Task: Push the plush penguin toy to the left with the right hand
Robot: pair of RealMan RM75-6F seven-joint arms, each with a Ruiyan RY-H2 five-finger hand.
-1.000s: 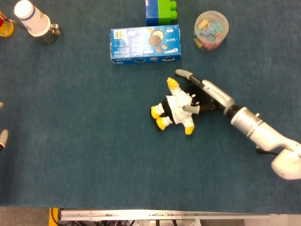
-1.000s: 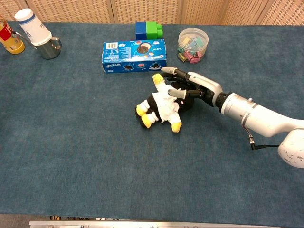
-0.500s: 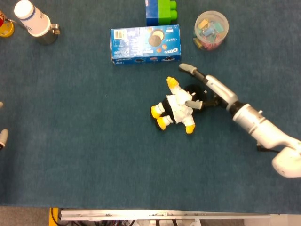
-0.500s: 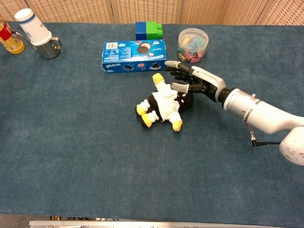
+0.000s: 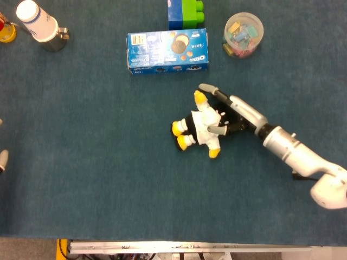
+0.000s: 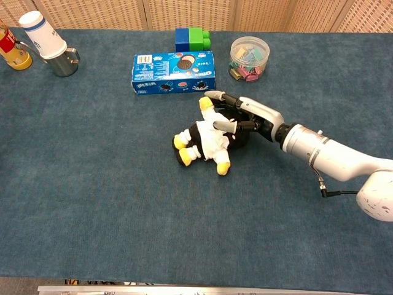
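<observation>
The plush penguin (image 5: 198, 125) (image 6: 206, 139), black and white with yellow feet and hands, lies on its back on the blue table cloth just right of centre. My right hand (image 5: 230, 114) (image 6: 247, 117) reaches in from the right with its fingers spread, holding nothing. Its palm side presses against the toy's right flank, with one finger (image 5: 208, 89) stretched past the head and another (image 6: 224, 125) lying across the white belly. Only fingertips of my left hand (image 5: 2, 159) peek in at the left edge of the head view.
A blue cookie box (image 5: 168, 50) (image 6: 174, 72) lies just behind the penguin. Behind it stand green and blue blocks (image 5: 185, 12) (image 6: 191, 39), and to their right a clear tub of clips (image 5: 243, 34) (image 6: 249, 58). At the far left stand a white bottle (image 5: 35, 19), a metal cup (image 6: 64, 63) and a yellow bottle (image 6: 12, 52).
My right hand drew back slightly, then came left again against the penguin. The toy has slid a little to the left and turned slightly.
</observation>
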